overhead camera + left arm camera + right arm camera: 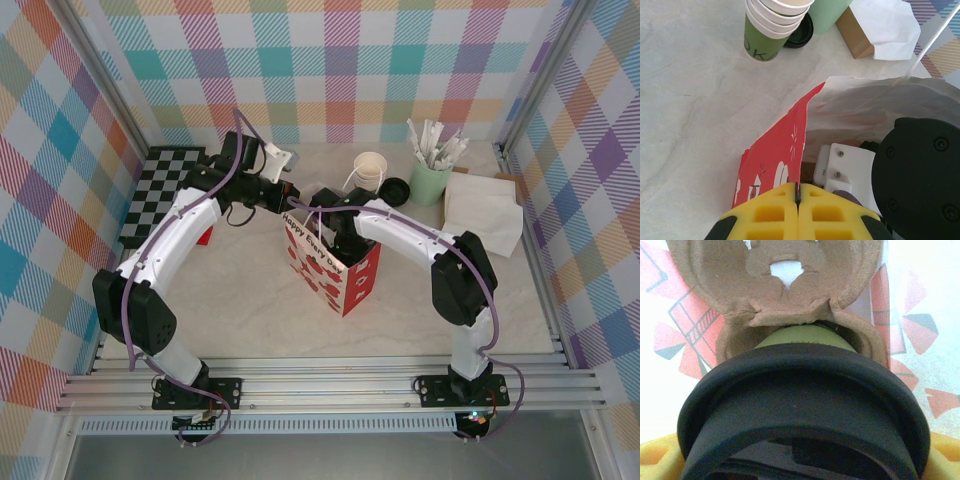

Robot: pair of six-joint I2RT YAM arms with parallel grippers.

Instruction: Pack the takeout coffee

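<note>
left gripper (797, 196): clenched on bag (775, 150) rim, holding the mouth open.
right gripper (800, 460): inside the bag, grasping takeout coffee (805, 385).
coffee: between the fingers, base in pulp carrier (740, 285) pocket just ahead, likely for upright support.

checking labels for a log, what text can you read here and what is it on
"Happy Every Day": upper edge of the red and white gift bag.
"OKA", cut off: side of the green cup stack.
Faint print on the brown packet: too blurred to read.
</note>
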